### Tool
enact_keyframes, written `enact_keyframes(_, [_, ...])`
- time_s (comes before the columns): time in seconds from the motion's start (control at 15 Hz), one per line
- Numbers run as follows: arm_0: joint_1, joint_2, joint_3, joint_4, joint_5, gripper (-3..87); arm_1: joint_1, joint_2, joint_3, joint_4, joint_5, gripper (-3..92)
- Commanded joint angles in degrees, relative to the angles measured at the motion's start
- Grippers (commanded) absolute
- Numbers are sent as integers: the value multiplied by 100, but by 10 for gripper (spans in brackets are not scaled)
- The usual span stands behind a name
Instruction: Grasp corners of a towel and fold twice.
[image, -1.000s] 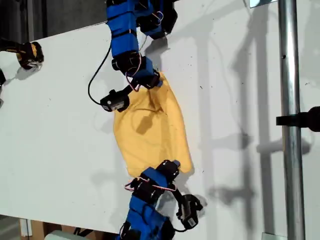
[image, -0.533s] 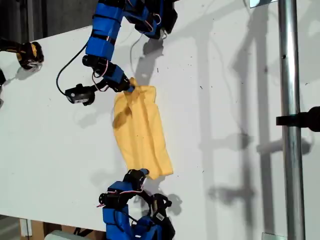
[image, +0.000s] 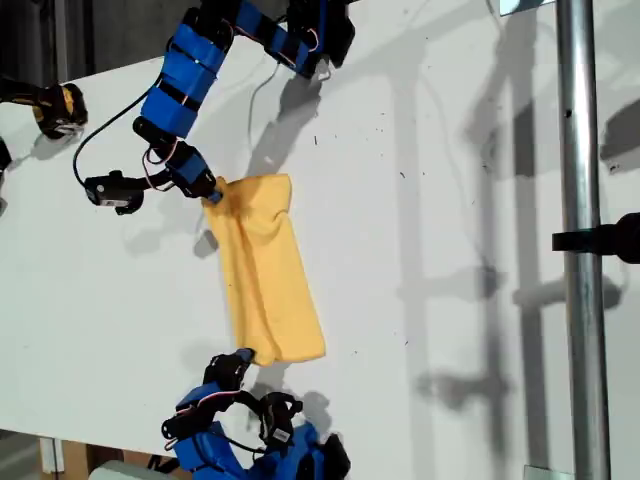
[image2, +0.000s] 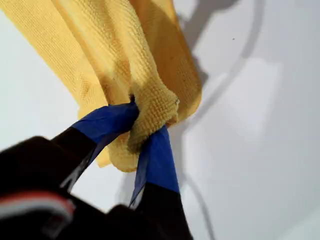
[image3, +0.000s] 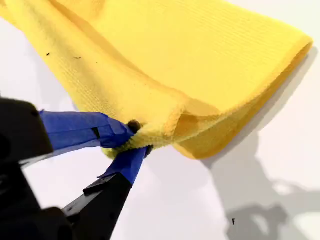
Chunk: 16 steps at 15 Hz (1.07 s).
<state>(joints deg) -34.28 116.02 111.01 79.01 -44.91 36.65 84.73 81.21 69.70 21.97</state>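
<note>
Towel (image: 265, 275) lies on white table (image: 450, 250) as a long folded strip, running from upper centre-left of ext. view down toward its bottom edge, layers doubled. My first gripper (image2: 145, 127): jaws closed tight on a bunched corner (image2: 157, 107), fabric wadded between blue tips. My second gripper (image3: 132, 137): jaws pinched on a doubled corner (image3: 165, 127), hem edge caught, cloth fanning away above table. In ext. view one arm holds each end of strip; which is first or second cannot be told. Metal pole (image: 580, 240) at ext. view's right.
</note>
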Motion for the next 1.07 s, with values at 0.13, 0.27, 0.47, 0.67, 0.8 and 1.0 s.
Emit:
enact_keyframes(0.13, [-606,202,-650,-35,554,-17,668,18,-1099,-334,-211,-1])
enact_keyframes(0.27, [-677,211,-809,26,650,-17,721,158,-1213,-448,-220,-1])
enact_keyframes(0.47, [-519,220,-659,70,563,-17,431,149,-861,-413,-167,-1])
enact_keyframes(0.67, [-62,229,-70,-167,185,-17,-35,123,-316,-132,158,-1])
enact_keyframes(0.8, [264,220,202,-246,-141,-16,-193,70,-264,264,334,-1])
enact_keyframes(1.0, [606,193,791,-650,-580,-16,-246,-158,-176,703,519,-1])
